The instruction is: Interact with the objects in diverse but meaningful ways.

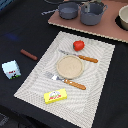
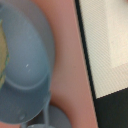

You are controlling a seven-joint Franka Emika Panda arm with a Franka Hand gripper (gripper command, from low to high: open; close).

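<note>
The grey two-handled pot sits far on the pink board (gripper above it, its opening unclear).

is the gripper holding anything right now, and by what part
Cannot be told. The wrist view shows a grey pot close below, a finger at the left edge, and the exterior view shows a gripper fingertip at the grey pots.

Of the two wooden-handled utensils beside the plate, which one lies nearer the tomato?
The knife, lying on the far side of the plate, just below the tomato. The fork lies on the plate's near side, toward the butter box.
</note>
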